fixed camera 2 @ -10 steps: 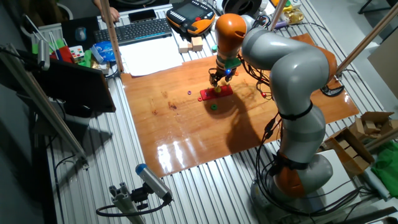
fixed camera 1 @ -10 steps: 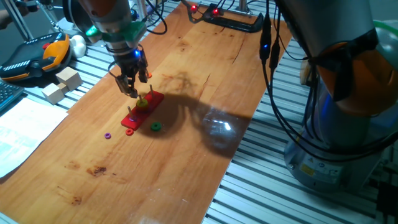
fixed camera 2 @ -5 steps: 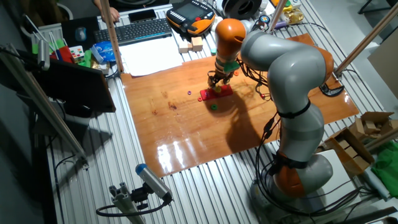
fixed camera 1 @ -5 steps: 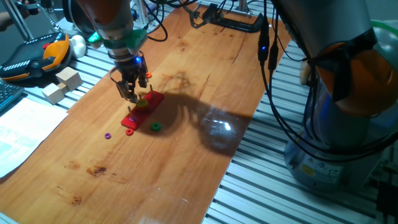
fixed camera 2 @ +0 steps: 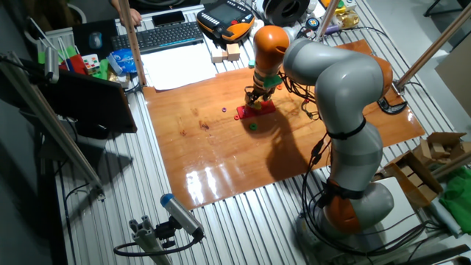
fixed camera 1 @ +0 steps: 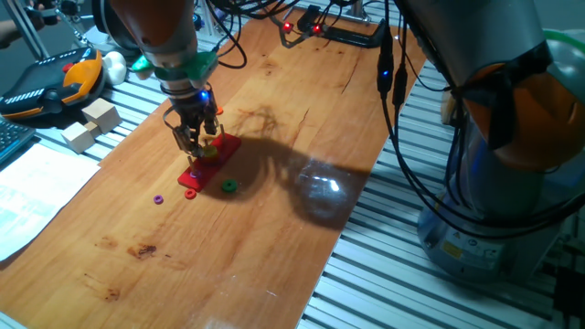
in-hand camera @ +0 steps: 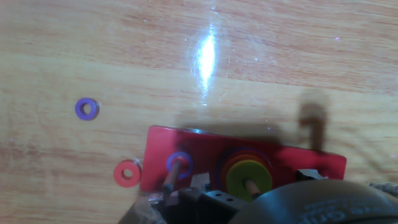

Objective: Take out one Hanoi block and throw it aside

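Black gripper (fixed camera 1: 195, 146) fingers hang just above a red base (fixed camera 1: 209, 163) with pegs — they are apart. On the middle peg, the yellow Hanoi block (in-hand camera: 250, 176) tops a small stack of rings. A purple ring (in-hand camera: 179, 165) sits on the neighbouring peg. On the wooden table (fixed camera 1: 274, 137) lie a green ring (fixed camera 1: 228, 186), a red ring (in-hand camera: 127, 173) and another purple ring (in-hand camera: 87, 109) — all near the base.

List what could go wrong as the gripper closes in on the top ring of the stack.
The gripper hangs low over the red base; a finger could catch a peg. The yellow-green Hanoi block tops a tight stack, so lower rings might lift too. The loose red ring lies beside the base and could get knocked.
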Tool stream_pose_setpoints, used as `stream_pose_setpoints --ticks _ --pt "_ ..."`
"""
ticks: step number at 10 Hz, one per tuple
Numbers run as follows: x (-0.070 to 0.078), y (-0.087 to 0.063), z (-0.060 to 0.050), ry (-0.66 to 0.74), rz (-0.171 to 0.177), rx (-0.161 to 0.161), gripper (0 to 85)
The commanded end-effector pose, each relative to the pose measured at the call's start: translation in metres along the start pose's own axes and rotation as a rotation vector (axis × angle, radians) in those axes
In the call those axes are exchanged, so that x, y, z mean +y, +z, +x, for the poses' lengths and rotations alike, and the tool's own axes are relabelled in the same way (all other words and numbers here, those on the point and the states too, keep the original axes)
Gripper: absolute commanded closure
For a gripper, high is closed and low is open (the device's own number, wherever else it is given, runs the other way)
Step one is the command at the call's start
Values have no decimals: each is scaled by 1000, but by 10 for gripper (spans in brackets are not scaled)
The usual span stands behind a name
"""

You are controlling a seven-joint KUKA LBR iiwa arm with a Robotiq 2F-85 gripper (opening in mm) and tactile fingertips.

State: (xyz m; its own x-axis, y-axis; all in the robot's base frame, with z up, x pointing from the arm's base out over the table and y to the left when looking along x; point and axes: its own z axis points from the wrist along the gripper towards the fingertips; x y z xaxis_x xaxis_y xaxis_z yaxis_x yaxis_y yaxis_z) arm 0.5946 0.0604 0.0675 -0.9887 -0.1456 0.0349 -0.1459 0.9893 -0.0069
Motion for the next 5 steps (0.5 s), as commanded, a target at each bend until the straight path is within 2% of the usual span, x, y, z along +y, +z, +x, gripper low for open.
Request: stream_pose_setpoints --ticks 1,5 --pt "-1 2 0 -3 -2 -4 153" --pt "-1 10 3 -5 -11 -16 157"
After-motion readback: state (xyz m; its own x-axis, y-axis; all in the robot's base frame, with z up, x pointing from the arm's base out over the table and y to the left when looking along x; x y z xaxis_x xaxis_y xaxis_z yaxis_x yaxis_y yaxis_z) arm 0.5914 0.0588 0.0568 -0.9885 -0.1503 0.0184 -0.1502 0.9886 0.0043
